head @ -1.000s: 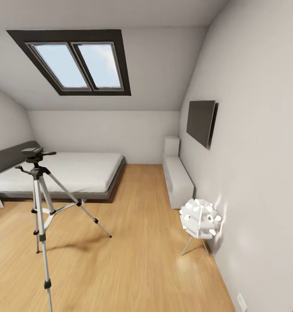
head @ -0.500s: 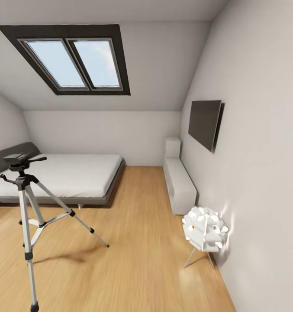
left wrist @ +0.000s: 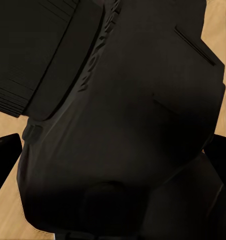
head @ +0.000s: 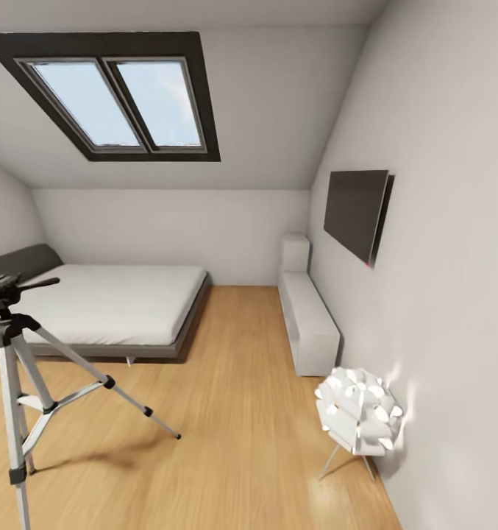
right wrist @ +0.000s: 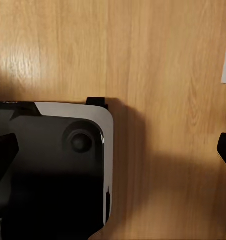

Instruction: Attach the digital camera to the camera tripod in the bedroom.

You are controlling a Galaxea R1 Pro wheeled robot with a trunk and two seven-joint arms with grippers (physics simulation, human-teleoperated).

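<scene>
Bedroom (head: pixel 226 412) reached, wood floor, bed (head: pixel 109 302) at ten o'clock. Camera tripod (head: pixel 13 361) at nine o'clock, head bare: attaching not yet done. Left claw (left wrist: pixel 113 150) pressed near a dark bulky body, perhaps the digital camera; grip impossible to tell. Right claw (right wrist: pixel 113 150) spread wide, holding nothing.

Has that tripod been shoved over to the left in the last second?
No. The camera tripod slid left in the head view, but so did the bed and skylight. The camera moved forward; the tripod keeps its place before the bed.
</scene>
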